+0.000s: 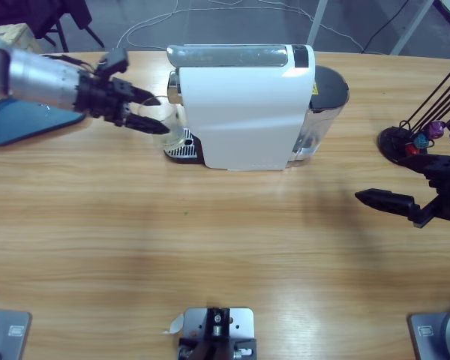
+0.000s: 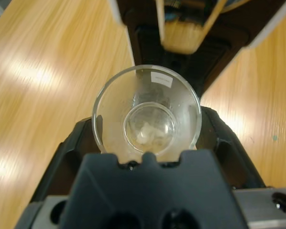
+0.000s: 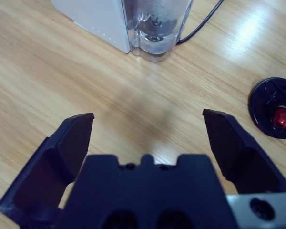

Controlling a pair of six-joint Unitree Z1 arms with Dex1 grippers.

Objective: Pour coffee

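Note:
A clear empty glass cup (image 1: 163,118) (image 2: 148,112) sits between the jaws of my left gripper (image 1: 156,112) (image 2: 148,121), which is shut on it. The cup is held just left of the white coffee machine (image 1: 244,109), in front of its dark drip tray (image 1: 181,148) (image 2: 181,57) and short of the spout (image 2: 180,38). My right gripper (image 1: 386,201) (image 3: 148,126) hovers open over bare table right of the machine, with nothing between its jaws. The machine's clear water tank (image 1: 324,105) (image 3: 155,26) lies ahead of it.
A black capsule stand (image 1: 405,142) (image 3: 271,107) with thin rods and coloured capsules is at the right edge. A blue rectangular tray (image 1: 15,120) lies under the left arm. A black cable (image 3: 202,21) runs behind the tank.

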